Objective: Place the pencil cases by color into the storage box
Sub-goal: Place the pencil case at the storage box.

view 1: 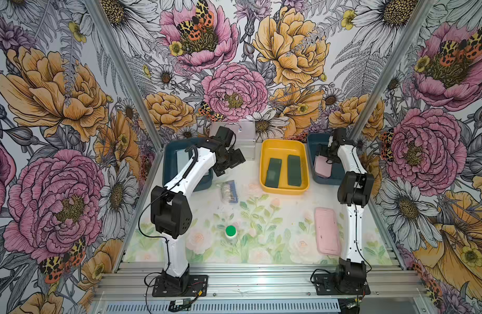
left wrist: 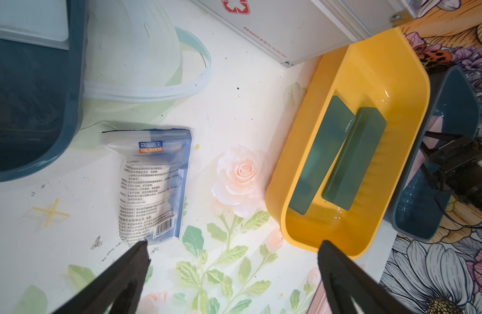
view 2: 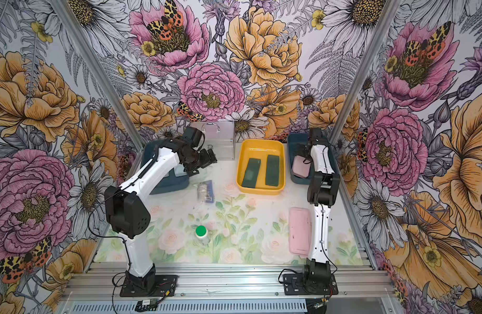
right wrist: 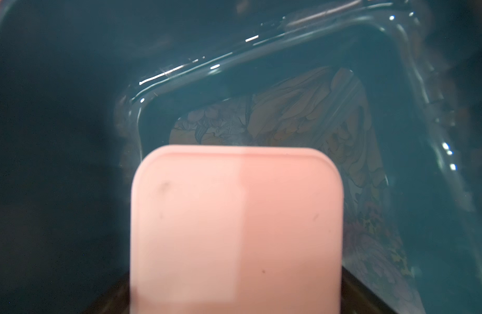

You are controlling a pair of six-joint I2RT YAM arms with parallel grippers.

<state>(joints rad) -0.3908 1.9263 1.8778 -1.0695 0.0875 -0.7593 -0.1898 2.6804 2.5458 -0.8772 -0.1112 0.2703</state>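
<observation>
— How should the right gripper (view 1: pixel 323 159) set down the flat pink plastic pencil case (right wrist: pixel 234 231)?
— Low and flat in the dark blue plastic bin (view 1: pixel 326 181), then lift straight up.
— Is it gripping?
— Hard to tell. The case sits between its jaws, inside the bin. The left gripper (left wrist: pixel 234 244) is wide open, empty.

Both top views look down from high up at the front, over the table (view 1: pixel 275 239), toward the back wall (view 1: pixel 234 68). They sit side by side and show nearly the same whole scene. The left wrist camera looks down from close above the table. It sees the yellow box (left wrist: pixel 370 68) and the packet (left wrist: pixel 152 185), which both top views show too. The right wrist camera is very near, inside a blue box (right wrist: pixel 57 136). A pink case (right wrist: pixel 234 231) fills much of its view.
</observation>
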